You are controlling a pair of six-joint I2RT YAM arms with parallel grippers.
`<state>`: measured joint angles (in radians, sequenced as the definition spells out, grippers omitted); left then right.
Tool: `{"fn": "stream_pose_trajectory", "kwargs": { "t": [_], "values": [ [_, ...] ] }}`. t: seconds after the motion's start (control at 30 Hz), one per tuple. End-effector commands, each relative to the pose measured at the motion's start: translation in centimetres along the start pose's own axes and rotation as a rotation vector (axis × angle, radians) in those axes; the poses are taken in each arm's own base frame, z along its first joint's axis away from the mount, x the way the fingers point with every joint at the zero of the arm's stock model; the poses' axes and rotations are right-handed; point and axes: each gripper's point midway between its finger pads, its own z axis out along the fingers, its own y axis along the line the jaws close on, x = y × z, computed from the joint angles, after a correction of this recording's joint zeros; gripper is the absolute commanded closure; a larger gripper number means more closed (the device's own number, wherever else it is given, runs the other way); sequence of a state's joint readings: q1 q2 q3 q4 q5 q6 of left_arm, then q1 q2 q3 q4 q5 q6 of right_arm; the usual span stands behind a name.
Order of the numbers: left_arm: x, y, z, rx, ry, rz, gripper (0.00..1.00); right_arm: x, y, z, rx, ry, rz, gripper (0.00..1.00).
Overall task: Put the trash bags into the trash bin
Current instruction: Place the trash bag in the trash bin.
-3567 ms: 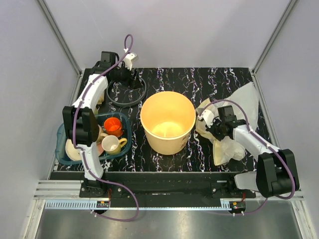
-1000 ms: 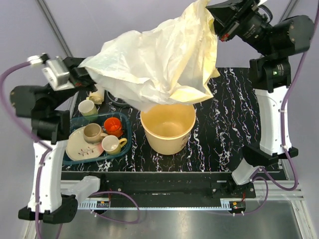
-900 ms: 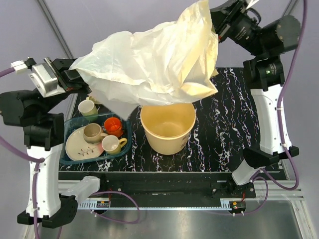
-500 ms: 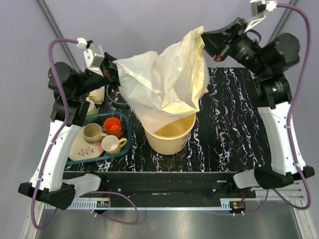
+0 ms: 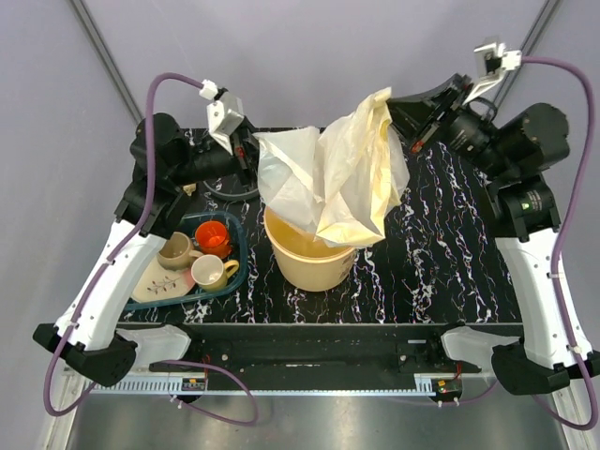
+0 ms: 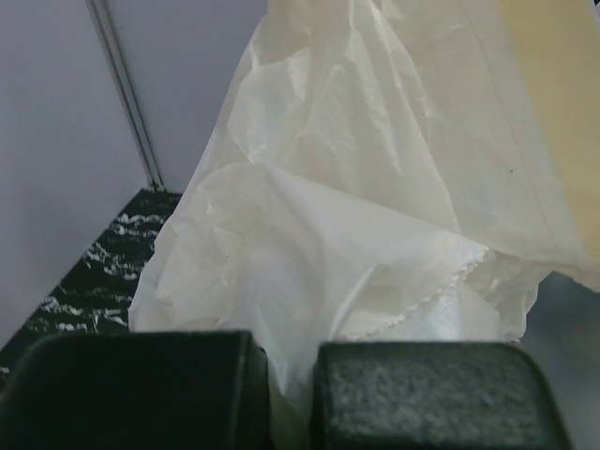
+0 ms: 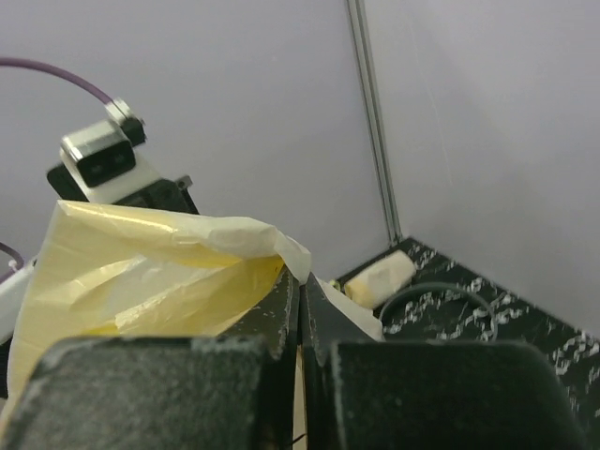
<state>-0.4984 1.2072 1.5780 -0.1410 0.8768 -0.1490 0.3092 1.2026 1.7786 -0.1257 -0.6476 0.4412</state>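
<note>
A pale yellowish trash bag [image 5: 333,178] hangs spread between both raised grippers, and its lower end hangs over the cream-yellow trash bin [image 5: 314,264] at the middle of the table. My left gripper [image 5: 251,150] is shut on the bag's left edge; the film [image 6: 347,225] fills the left wrist view and runs down between the pads. My right gripper [image 5: 401,114] is shut on the bag's upper right corner [image 7: 169,272], which is pinched between its fingers. A rolled pale bundle [image 7: 380,277] lies on the table at the back left.
A teal dish tray [image 5: 234,234] with an orange cup [image 5: 212,235], two mugs and a plate stands left of the bin. A dark ring [image 7: 441,295] lies at the back left. The black marbled table [image 5: 431,253] runs to the right of the bin.
Both grippers have gone up, then come closer together and lower, so the sheet has narrowed and dropped; its bottom now hangs over the bin.
</note>
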Motion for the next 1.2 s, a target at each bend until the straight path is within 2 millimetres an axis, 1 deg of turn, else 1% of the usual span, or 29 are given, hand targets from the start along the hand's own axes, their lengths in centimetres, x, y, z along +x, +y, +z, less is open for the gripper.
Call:
{"fn": "stream_pose_trajectory", "kwargs": {
  "t": [0.0, 0.03, 0.07, 0.1, 0.13, 0.2, 0.27, 0.3, 0.33, 0.4, 0.43, 0.47, 0.5, 0.53, 0.6, 0.63, 0.67, 0.7, 0.73, 0.77, 0.8, 0.83, 0.9, 0.93, 0.97, 1.03, 1.1, 1.13, 1.17],
  "values": [
    [3.7, 1.2, 0.1, -0.091, 0.127, -0.07, 1.0, 3.3, -1.5, -0.8, 0.045, 0.066, 0.043, 1.0],
    [5.5, 1.2, 0.1, -0.102, 0.179, -0.114, 1.0, 3.4, -1.5, -1.1, 0.053, 0.066, 0.041, 1.0],
    [7.0, 1.7, 0.1, -0.122, 0.21, -0.138, 1.0, 3.7, -1.6, -1.2, 0.058, 0.073, 0.04, 1.0],
    [8.0, 1.9, 0.2, -0.129, 0.231, -0.15, 1.0, 3.9, -1.8, -1.3, 0.071, 0.078, 0.033, 1.0],
    [10.3, 2.2, 0.5, -0.147, 0.275, -0.182, 1.0, 3.8, -1.7, -1.5, 0.076, 0.076, 0.03, 1.0],
    [12.3, 2.8, 0.9, -0.176, 0.32, -0.188, 1.0, 4.4, -2.3, -1.7, 0.098, 0.089, 0.029, 1.0],
    [15.3, 4.1, 1.3, -0.258, 0.392, -0.207, 1.0, 4.9, -2.6, -1.9, 0.119, 0.101, 0.036, 1.0],
    [16.4, 4.4, 1.3, -0.274, 0.417, -0.218, 1.0, 5.4, -2.8, -2.1, 0.127, 0.119, 0.039, 1.0],
    [18.1, 4.5, 1.5, -0.283, 0.466, -0.24, 1.0, 5.7, -3.0, -2.2, 0.139, 0.125, 0.04, 1.0],
    [20.2, 4.2, 1.6, -0.279, 0.529, -0.267, 1.0, 6.7, -3.6, -2.6, 0.16, 0.15, 0.044, 1.0],
    [21.8, 3.8, 1.6, -0.271, 0.578, -0.298, 1.0, 6.9, -3.6, -2.8, 0.166, 0.154, 0.041, 1.0],
    [22.6, 3.6, 1.4, -0.257, 0.603, -0.288, 1.0, 7.6, -3.9, -2.9, 0.174, 0.168, 0.049, 1.0],
    [23.5, 3.3, 1.3, -0.247, 0.624, -0.305, 0.98, 8.2, -4.1, -3.2, 0.182, 0.183, 0.05, 1.0],
    [24.0, 2.4, 1.3, -0.202, 0.634, -0.335, 0.93, 8.4, -4.0, -3.4, 0.186, 0.189, 0.051, 1.0],
    [23.9, 1.1, 1.1, -0.134, 0.632, -0.343, 0.78, 9.3, -4.4, -3.7, 0.203, 0.212, 0.067, 1.0],
    [22.7, 0.1, 1.2, -0.087, 0.601, -0.344, 0.71, 9.5, -4.5, -3.9, 0.207, 0.217, 0.069, 1.0],
    [21.9, -0.3, 1.2, -0.07, 0.585, -0.338, 0.61, 9.7, -4.6, -4.0, 0.211, 0.223, 0.066, 1.0],
    [20.9, -0.6, 1.1, -0.051, 0.567, -0.321, 0.57, 10.0, -4.7, -4.1, 0.216, 0.232, 0.068, 1.0],
    [18.7, -0.6, 0.8, -0.042, 0.532, -0.297, 0.52, 10.2, -4.7, -4.2, 0.218, 0.235, 0.071, 1.0],
    [17.4, -0.4, 0.6, -0.05, 0.514, -0.277, 0.43, 10.5, -4.8, -4.4, 0.223, 0.243, 0.075, 1.0],
    [16.3, -0.1, 0.3, -0.058, 0.502, -0.255, 0.4, 10.8, -4.8, -4.4, 0.223, 0.251, 0.081, 1.0],
    [14.5, 1.0, -0.5, -0.103, 0.484, -0.231, 0.37, 11.0, -4.8, -4.5, 0.222, 0.256, 0.085, 1.0],
    [13.5, 2.3, -1.9, -0.166, 0.494, -0.208, 0.33, 11.5, -5.1, -4.6, 0.23, 0.267, 0.092, 1.0],
    [12.8, 3.8, -3.0, -0.236, 0.492, -0.188, 0.33, 11.7, -5.2, -4.6, 0.232, 0.269, 0.092, 1.0],
    [11.9, 4.5, -3.6, -0.273, 0.484, -0.163, 0.33, 11.7, -5.2, -4.5, 0.233, 0.27, 0.094, 1.0],
    [11.3, 5.3, -5.1, -0.301, 0.488, -0.129, 0.33, 11.6, -5.3, -4.3, 0.23, 0.265, 0.1, 1.0],
    [11.1, 5.2, -5.6, -0.286, 0.487, -0.093, 0.34, 11.2, -4.9, -3.9, 0.208, 0.246, 0.107, 1.0],
    [10.2, 4.4, -5.5, -0.243, 0.449, -0.08, 0.36, 11.1, -4.9, -3.7, 0.202, 0.243, 0.112, 1.0],
    [10.0, 3.7, -5.3, -0.216, 0.431, -0.09, 0.37, 10.9, -4.8, -3.6, 0.195, 0.238, 0.12, 1.0]
  ]
}}
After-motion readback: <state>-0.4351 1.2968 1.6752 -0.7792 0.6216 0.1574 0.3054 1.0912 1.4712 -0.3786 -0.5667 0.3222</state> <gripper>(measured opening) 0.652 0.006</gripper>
